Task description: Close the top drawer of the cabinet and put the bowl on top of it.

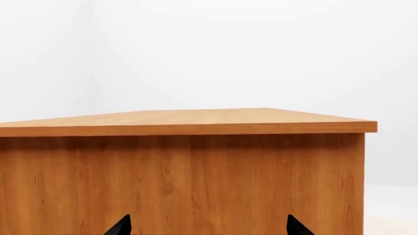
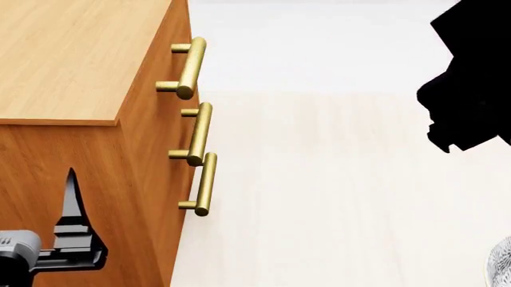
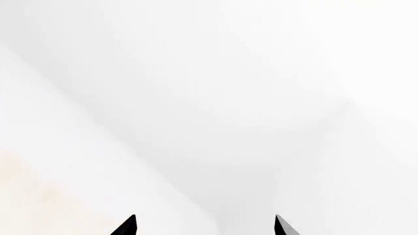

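Three drawers: boxy orange-brown wood-grain cabinet [image 2: 72,60] at scene left shows three brass bar handles down its front.
Top drawer: uppermost orange-brown front [image 2: 177,24] with its brass bar handle [image 2: 190,67]; front looks about flush with the ones below, so probably shut, though from this steep angle I cannot tell for sure.
Bowl: only a sliver of a round white bowl with blue-grey pattern [image 2: 501,263] at the near right edge, on the pale floor, well apart from the cabinet.
Cabinet top: flat wood surface [image 1: 196,116] carries nothing in the parts visible; bowl not placed yet.
Progress: judged about half; closing likely done, fetching and placing the bowl left.
Left gripper [image 1: 207,226]: fingers spread apart, nothing between them, facing the cabinet's side panel, near it.
Right gripper [image 3: 203,226]: fingers likewise spread, holding nothing, pointing at blank white wall.
Obstacles: floor between cabinet and bowl is bare pale wood; black right arm [image 2: 471,89] hangs high at far right, clear of the handles.
Risk: protruding handles could catch an arm swinging the bowl over.
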You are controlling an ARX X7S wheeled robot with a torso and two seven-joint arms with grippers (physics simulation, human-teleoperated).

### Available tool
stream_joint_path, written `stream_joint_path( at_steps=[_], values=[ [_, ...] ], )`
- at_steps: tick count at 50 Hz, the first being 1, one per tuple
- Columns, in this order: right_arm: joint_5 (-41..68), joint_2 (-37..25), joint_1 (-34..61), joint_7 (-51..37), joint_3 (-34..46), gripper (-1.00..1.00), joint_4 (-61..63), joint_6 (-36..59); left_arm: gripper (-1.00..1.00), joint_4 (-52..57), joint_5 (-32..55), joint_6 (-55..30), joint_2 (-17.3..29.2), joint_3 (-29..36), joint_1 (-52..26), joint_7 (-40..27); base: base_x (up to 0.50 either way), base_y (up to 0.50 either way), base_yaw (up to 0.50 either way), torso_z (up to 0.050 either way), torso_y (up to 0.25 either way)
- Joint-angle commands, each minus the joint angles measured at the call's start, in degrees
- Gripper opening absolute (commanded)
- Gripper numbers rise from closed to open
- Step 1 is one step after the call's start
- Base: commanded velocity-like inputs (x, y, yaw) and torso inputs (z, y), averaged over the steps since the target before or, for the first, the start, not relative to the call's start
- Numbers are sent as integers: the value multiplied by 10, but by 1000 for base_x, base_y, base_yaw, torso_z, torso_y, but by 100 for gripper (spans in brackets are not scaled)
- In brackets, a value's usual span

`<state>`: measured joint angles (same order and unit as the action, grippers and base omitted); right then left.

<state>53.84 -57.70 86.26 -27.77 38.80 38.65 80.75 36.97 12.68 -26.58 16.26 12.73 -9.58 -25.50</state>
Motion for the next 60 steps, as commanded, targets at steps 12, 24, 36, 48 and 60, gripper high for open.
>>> stream_joint_path(
  at_steps=[12, 24, 36, 48, 60],
  values=[
    [181, -216, -144, -89, -104, 100, 87, -39, 100, -6, -6, 7, 2, 15, 0, -6, 0, 0, 0, 0, 0],
    [179, -323, -268, -131, -44, 100, 99, -202, 100, -6, -8, 2, 2, 22, -3, -11, 0, 0, 0, 0, 0],
    [185, -323, -323, -192, 6, 100, 97, -250, 100, 2, -10, -7, 4, 30, -6, -16, 0, 0, 0, 0, 0],
    [167, -323, -359, -209, 37, 100, 83, -286, 100, -1, -10, -6, 6, 33, -7, -18, 0, 0, 0, 0, 0],
    [145, -323, -393, -223, 68, 100, 69, -327, 100, -4, -11, -5, 8, 38, -8, -20, 0, 0, 0, 0, 0]
  ],
)
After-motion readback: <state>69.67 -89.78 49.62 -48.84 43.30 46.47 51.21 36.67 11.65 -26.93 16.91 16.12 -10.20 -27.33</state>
